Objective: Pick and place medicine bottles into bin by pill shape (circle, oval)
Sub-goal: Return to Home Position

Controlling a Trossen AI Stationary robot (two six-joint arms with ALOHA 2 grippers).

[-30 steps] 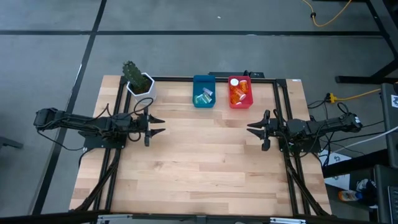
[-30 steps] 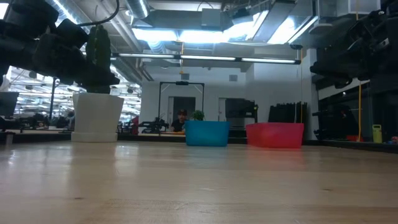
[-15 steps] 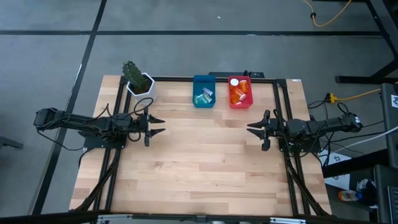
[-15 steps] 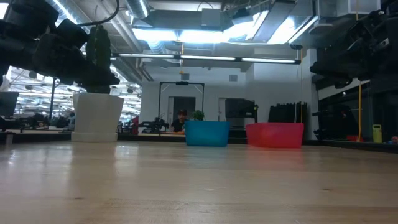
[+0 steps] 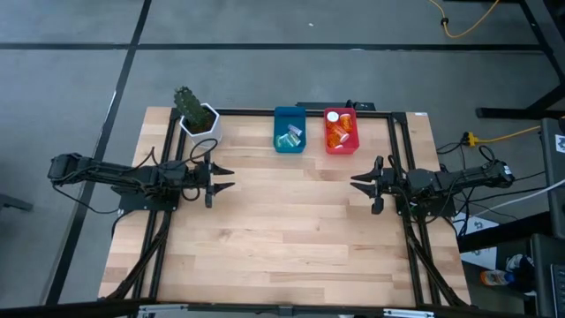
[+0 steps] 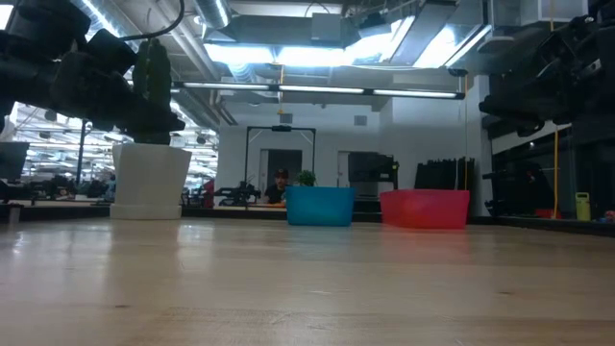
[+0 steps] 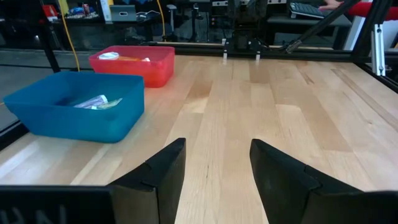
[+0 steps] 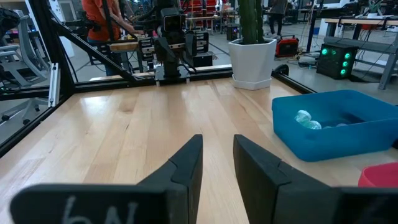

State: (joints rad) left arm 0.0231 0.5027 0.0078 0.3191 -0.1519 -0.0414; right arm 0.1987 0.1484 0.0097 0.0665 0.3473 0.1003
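Both arms reach out well above the table (image 5: 291, 238), one from each side. They point at one another across the middle boards and are well apart.

Left gripper (image 5: 228, 177): over the left part of the table, pointing right. Its fingers (image 7: 163, 169) are parted partway, with bare wood showing in the gap. It grips nothing.

Right gripper (image 5: 356, 184): over the right part of the table, pointing left. Its fingers (image 8: 186, 163) are also parted, with a narrower gap than the left's. It grips nothing.

Blue bin (image 5: 289, 130): at the far edge of the table, near the centre. It holds the small pale vials (image 5: 288, 137), lying loose on its floor (the teal ones are plain enough; the count cannot be told).

Red bin (image 5: 341, 131): just beside the blue bin, on its right, with a slim gap between the two walls. It holds the orange bottles (image 5: 336, 134) in a heap, with a white cap showing near the far end. The count cannot be told.

Low view: the two bins stand side by side at the far edge, and their walls hide the contents.

Pot (image 5: 199, 120): white, at the far left corner, left of the blue bin and well apart from it. A cactus (image 5: 184, 99) stands upright in it.

Beyond the table, the right wrist view shows a person (image 8: 112, 15) in an orange top at the benches behind the left arm.
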